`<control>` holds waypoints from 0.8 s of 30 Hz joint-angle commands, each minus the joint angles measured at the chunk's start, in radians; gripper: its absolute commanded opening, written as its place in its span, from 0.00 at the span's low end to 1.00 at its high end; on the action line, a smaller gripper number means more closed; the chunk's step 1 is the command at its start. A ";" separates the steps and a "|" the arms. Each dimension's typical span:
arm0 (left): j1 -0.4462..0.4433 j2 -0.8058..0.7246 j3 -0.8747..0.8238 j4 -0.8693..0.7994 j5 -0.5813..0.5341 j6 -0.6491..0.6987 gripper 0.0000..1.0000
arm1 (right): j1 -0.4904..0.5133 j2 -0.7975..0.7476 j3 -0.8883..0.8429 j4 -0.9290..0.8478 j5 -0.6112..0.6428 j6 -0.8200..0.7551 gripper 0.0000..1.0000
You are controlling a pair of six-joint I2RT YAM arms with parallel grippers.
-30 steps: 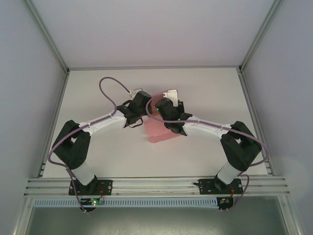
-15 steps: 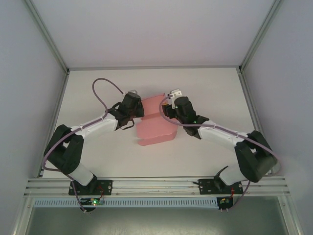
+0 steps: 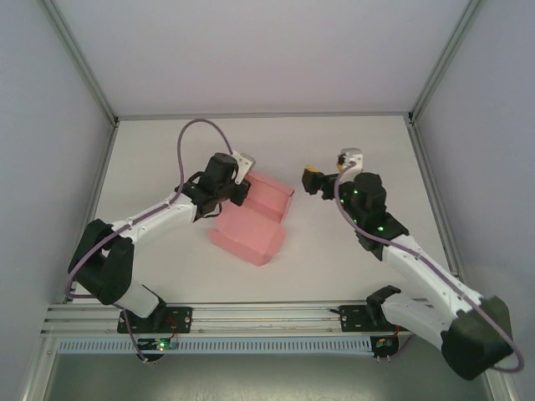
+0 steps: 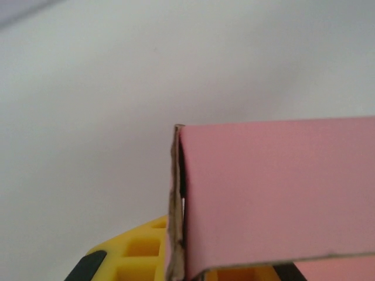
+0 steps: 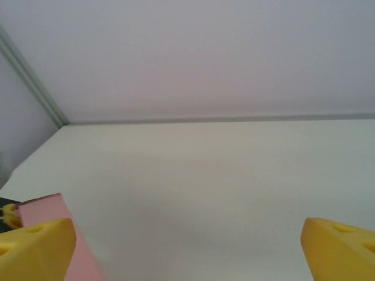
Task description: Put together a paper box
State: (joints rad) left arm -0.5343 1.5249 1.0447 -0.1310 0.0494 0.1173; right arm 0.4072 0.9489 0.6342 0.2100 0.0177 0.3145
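- Left wrist view: the left jaws are clamped on an upright wall of the paper box, its raw card edge beside the yellow fingers.
- That pinch is best kept firm and close to the crease, so the wall folds square instead of tearing.
- The right jaws gape wide, holding nothing, well apart at the box's 3 o'clock.
- The box is held up over mid-tabletop, half-formed.

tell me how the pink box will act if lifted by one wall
Probably light and floppy: the paper box is thin card with a frayed edge. Likely slides easily on the smooth table. Squeezing may crush its open end.
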 commanded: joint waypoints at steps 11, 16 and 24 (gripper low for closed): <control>-0.079 0.275 0.556 -0.681 0.084 1.278 0.00 | -0.148 -0.351 -0.142 -0.285 -0.029 0.091 0.98; -0.162 0.331 0.451 -0.459 -0.049 1.487 0.00 | -0.173 -0.418 -0.151 -0.357 -0.018 0.089 0.98; -0.246 0.404 0.398 -0.450 -0.011 1.759 0.00 | -0.198 -0.432 -0.170 -0.368 -0.027 0.102 0.99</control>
State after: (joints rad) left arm -0.7399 1.8977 1.4570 -0.5968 0.0696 1.6993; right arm 0.2234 0.5213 0.4831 -0.1413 0.0055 0.3954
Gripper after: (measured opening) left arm 0.094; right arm 0.982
